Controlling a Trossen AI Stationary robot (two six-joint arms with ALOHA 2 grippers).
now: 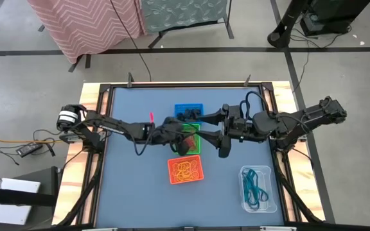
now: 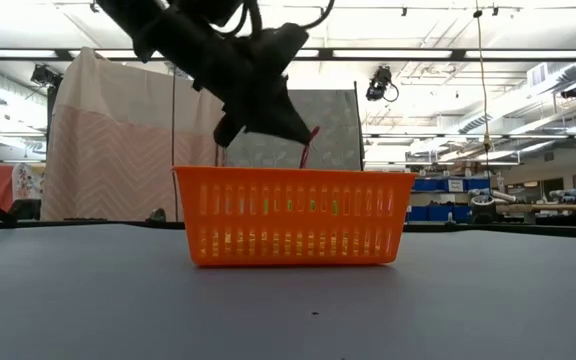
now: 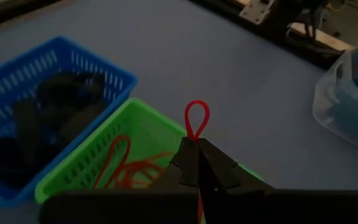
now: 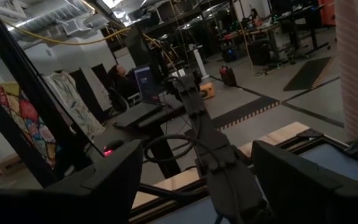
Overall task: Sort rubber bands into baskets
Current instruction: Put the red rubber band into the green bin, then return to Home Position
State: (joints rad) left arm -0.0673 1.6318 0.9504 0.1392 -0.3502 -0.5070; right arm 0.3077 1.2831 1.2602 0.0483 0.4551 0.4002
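My left gripper (image 1: 184, 144) hovers over the green basket (image 3: 98, 163), shut on a red rubber band (image 3: 196, 119). The green basket holds several red bands. The blue basket (image 3: 17, 81) beside it holds black bands. The orange basket (image 1: 185, 170) holds yellow-orange bands and stands nearer the table's near edge. The clear tub (image 1: 258, 188) at the near right holds teal bands. My right gripper (image 1: 215, 133) hangs open and empty just right of the green basket, pointing toward the left arm. My left gripper pinches the red band between its two fingertips (image 3: 188, 158). A small loop of the band (image 3: 196, 109) sticks out past the tips, and a strand (image 3: 199, 208) runs back between the fingers. The band is lifted clear above the green basket.
The three small baskets stand in a column at the table's middle, blue farthest and orange nearest. A small pink thing (image 1: 151, 117) lies on the mat left of the blue basket. In the low view the orange basket (image 2: 293, 215) hides what stands behind it.
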